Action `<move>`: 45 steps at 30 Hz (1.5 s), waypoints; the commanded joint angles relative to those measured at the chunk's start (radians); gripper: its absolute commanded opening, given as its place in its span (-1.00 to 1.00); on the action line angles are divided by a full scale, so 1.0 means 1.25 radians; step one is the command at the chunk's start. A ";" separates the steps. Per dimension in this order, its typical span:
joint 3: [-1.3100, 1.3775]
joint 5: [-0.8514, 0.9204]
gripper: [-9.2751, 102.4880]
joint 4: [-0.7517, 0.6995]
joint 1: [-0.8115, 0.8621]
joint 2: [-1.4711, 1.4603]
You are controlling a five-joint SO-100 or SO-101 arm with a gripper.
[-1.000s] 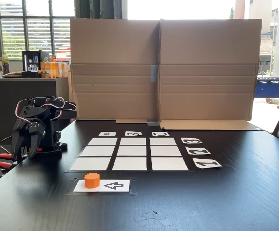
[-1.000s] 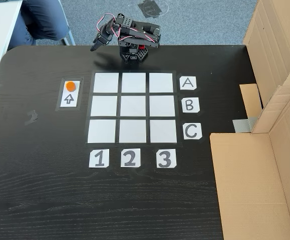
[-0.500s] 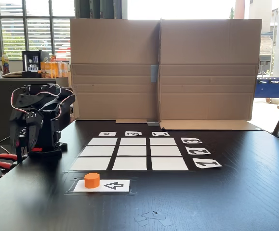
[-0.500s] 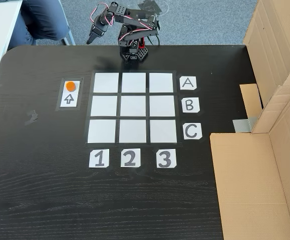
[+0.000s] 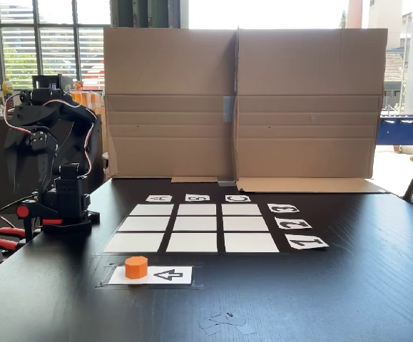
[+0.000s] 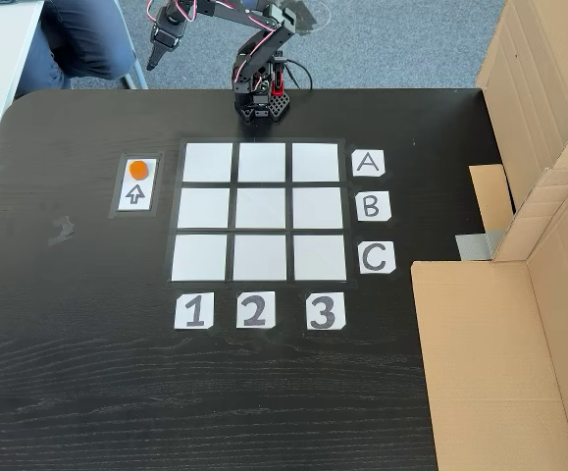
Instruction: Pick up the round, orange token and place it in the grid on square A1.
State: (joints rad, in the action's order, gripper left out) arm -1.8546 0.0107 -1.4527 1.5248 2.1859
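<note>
Token (image 6: pixel 141 168), short bright orange flat-topped cylinder on arrow card (image 6: pixel 137 192)

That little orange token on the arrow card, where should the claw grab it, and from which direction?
Probably from straight above, fingers closing on opposite sides of the token. It is a short upright cylinder with a flat top, standing on the arrow card, with open space all around it.
</note>
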 commanded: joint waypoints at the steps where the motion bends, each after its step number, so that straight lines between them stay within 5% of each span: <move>1: 0.098 -0.033 -0.48 -0.015 -0.059 -0.048; 22: 0.317 -0.200 -0.46 -0.022 -0.421 -0.412; 45: 0.322 -0.231 -0.39 0.158 -0.484 -0.703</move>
State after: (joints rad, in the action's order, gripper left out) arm -1.4880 -0.2715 -1.2701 0.9342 1.3100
